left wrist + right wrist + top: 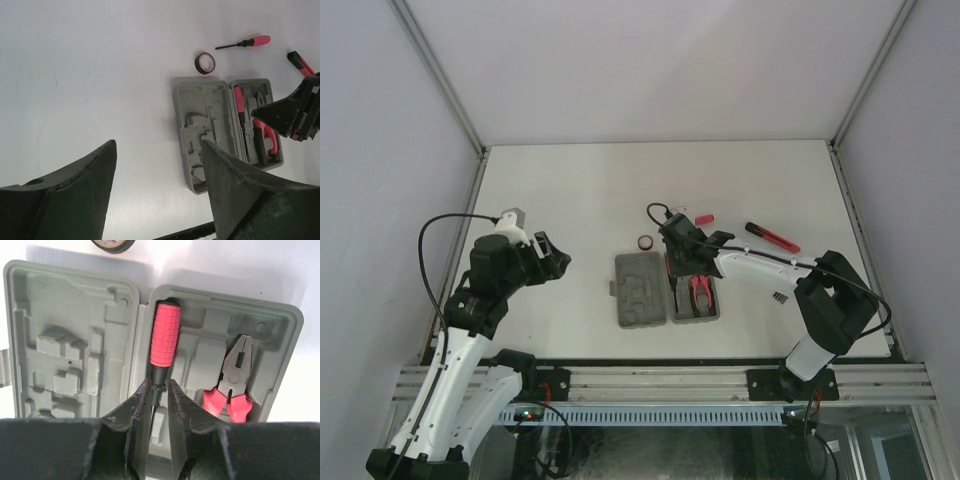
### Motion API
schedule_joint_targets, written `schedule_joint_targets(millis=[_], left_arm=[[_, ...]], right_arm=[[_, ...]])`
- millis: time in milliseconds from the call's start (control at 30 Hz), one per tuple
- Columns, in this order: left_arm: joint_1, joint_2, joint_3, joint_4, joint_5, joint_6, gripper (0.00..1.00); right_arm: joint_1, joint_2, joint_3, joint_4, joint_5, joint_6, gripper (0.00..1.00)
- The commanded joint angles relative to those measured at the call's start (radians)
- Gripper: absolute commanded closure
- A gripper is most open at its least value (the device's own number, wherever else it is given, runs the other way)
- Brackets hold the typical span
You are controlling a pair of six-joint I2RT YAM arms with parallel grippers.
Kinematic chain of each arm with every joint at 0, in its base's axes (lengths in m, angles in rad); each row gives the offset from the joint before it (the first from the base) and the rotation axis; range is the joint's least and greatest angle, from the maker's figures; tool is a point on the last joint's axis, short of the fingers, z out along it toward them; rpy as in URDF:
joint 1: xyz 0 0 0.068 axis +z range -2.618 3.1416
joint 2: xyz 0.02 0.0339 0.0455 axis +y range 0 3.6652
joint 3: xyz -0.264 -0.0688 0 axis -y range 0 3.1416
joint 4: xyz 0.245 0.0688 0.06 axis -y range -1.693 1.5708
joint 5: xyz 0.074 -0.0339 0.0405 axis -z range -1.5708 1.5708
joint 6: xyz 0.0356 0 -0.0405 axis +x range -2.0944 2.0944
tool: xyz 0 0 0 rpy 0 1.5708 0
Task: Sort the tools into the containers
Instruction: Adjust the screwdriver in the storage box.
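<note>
Stretching from the arms' bases to the back wall is the flat white tabletop (570,200). On it, midway along and close to the near edge, a grey rounded-corner plastic case (640,290) lies open, its two hinged halves side by side with the moulded recesses facing up. The left half holds no tool.

The right gripper (157,385) hangs over the right half with its fingers drawn in close, empty above the black neck of a red-handled screwdriver (166,337). That screwdriver lies in the recess right beside the hinge. The left gripper (158,145) hovers above bare tabletop towards the left edge, well apart from the case, fingers spread wide and holding nothing.

A pair of red-handled pliers (236,370) sits in the right half's outer recess, metal nose pointing to the far edge. A second red-handled screwdriver (248,42) lies loose beyond the case. A slim red-and-black stick tool (772,237) rests farther towards the right edge. A black ring (205,63) lies flat just past the case's far side. A small comb-like piece (779,298) lies near the right arm, towards the near right corner.
</note>
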Motion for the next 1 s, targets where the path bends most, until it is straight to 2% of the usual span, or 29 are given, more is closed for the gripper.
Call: schedule_joint_targets(millis=[0, 500, 967], left_arm=[[0.009, -0.007, 0.038, 0.041, 0.018, 0.017, 0.27], [0.009, -0.002, 0.038, 0.043, 0.021, 0.018, 0.27], [0.008, -0.003, 0.039, 0.043, 0.019, 0.019, 0.27]], right_arm=[[0.01, -0.023, 0.036, -0.016, 0.012, -0.001, 0.83], [0.011, 0.036, 0.037, -0.004, -0.052, -0.002, 0.86], [0.011, 0.093, 0.059, -0.024, -0.049, -0.003, 0.91]])
